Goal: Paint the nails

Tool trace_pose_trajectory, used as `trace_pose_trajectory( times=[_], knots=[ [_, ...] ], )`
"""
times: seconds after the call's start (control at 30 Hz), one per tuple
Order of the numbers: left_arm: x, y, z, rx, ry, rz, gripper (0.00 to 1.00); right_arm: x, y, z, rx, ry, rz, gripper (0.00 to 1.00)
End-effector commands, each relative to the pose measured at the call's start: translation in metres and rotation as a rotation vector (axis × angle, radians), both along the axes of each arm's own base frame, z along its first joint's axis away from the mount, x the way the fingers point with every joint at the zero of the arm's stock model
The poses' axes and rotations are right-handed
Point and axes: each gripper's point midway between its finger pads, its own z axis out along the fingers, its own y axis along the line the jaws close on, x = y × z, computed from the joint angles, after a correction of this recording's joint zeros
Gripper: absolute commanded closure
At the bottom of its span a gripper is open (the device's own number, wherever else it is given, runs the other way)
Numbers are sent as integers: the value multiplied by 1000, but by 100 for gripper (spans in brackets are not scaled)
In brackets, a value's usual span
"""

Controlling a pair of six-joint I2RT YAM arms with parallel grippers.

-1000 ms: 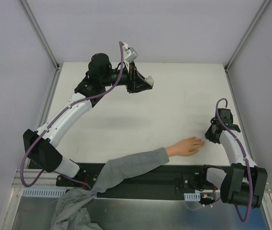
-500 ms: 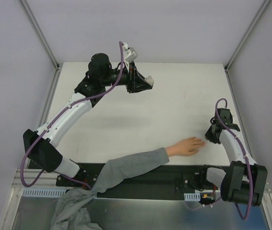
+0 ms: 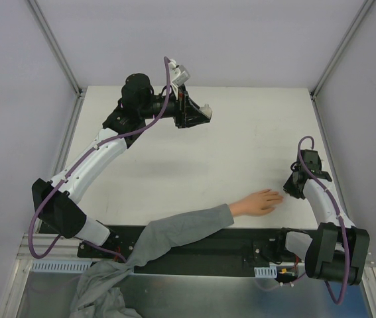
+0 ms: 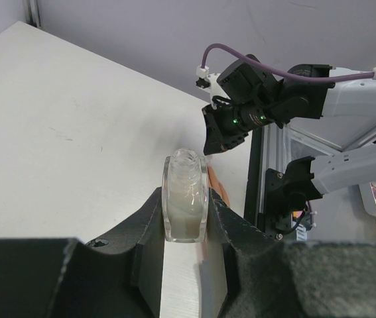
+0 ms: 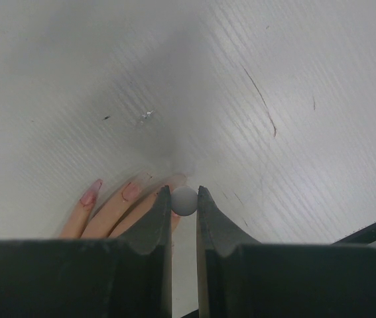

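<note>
Top external: fixed high, above and behind the arm bases, aimed steeply down. Far enough off to take in the whole white matte tabletop [image 3: 241, 146], both arms, and the pale peach hand with grey sleeve [image 3: 257, 202].

Left wrist: high over the far side of the table, facing across toward the near right. Left gripper [image 4: 185, 218] and clear glass bottle [image 4: 186, 199] close to the lens. Black-and-white right arm [image 4: 267, 106] in the distance, shared with the top view. Peach sliver behind the bottle, possibly that hand; too little showing.

Right wrist: very near the tabletop, pointing down along the right gripper [image 5: 184, 195], small grey round knob [image 5: 184, 202] between its fingers. Pinkish nails [image 5: 132, 191] at lower left; same hand as in the top view.
</note>
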Motion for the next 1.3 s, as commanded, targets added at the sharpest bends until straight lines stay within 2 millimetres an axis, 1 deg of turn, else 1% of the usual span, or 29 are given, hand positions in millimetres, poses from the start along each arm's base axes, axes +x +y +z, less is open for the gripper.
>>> trace_pose_trajectory(
  times=[0.0, 0.53, 0.7, 1.0, 1.27],
  knots=[
    [-7, 3, 15, -37, -43, -25, 100, 3, -5, 6, -19, -23, -20, 100],
    [-7, 5, 15, -36, -49, -21, 100, 6, -12, 10, -45, -23, -29, 99],
    [-7, 6, 16, -37, -51, -18, 100, 6, -11, 9, -39, -19, -23, 100],
    [-6, 6, 15, -37, -51, -18, 100, 13, -14, 9, -48, -26, -24, 100],
    [-2, 6, 14, -35, -45, -13, 100, 16, -14, 20, -49, -51, -25, 100]
  ],
)
